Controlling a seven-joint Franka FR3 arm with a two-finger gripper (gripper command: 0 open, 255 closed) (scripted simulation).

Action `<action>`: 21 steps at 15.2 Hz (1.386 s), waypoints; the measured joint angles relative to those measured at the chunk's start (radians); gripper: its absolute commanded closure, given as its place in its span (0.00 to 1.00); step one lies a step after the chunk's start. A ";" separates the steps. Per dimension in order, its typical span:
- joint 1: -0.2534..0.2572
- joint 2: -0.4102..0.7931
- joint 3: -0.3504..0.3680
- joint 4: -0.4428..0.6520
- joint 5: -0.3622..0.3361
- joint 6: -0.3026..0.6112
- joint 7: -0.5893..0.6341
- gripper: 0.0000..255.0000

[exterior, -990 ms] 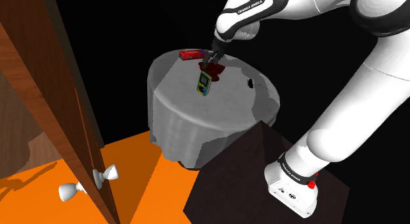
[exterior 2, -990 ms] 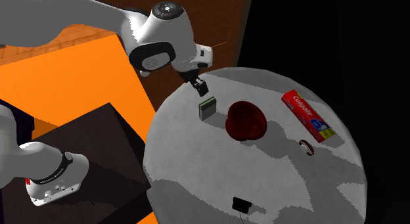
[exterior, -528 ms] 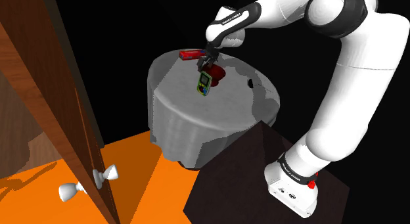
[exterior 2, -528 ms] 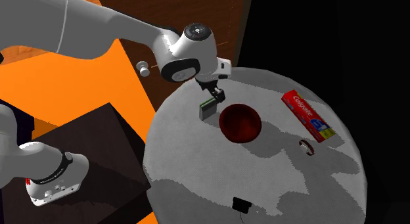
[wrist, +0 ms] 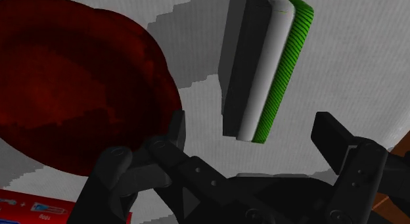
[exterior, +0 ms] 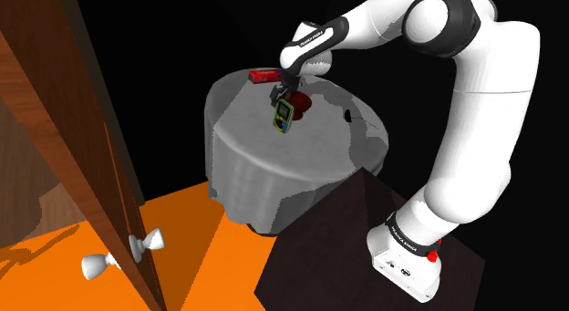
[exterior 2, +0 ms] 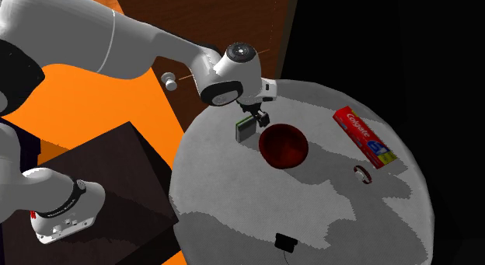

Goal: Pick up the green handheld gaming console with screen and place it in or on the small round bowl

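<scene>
Green console (wrist: 261, 65) — between spread pincer (wrist: 256, 127)

It looks like a room in a home: a wooden door (exterior: 41, 127) with a knob (exterior: 95, 264), an orange floor (exterior: 187, 250), and a round table (exterior: 301, 168) with a toothpaste box (exterior 2: 364, 137).

Green console (wrist: 263, 65) seen edge-on, screen face hidden, far end cut by picture edge, dark red bowl (wrist: 72, 85) cropped at two edges, red box (wrist: 39, 208) showing one corner, small black item (exterior 2: 286, 242) too small to identify
</scene>
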 measured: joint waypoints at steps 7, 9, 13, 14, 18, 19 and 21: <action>-0.001 0.009 0.001 0.002 0.001 0.008 -0.001 0.00; -0.001 0.009 0.001 0.002 0.001 0.008 -0.001 1.00; -0.001 0.008 0.001 0.002 0.001 0.008 -0.001 1.00; -0.001 0.008 0.001 0.002 0.001 0.008 -0.001 1.00; -0.001 0.008 0.001 0.002 0.001 0.008 -0.002 1.00; 0.000 0.005 0.001 0.004 0.001 0.003 0.000 1.00; 0.000 -0.008 -0.001 0.006 -0.001 -0.013 0.001 1.00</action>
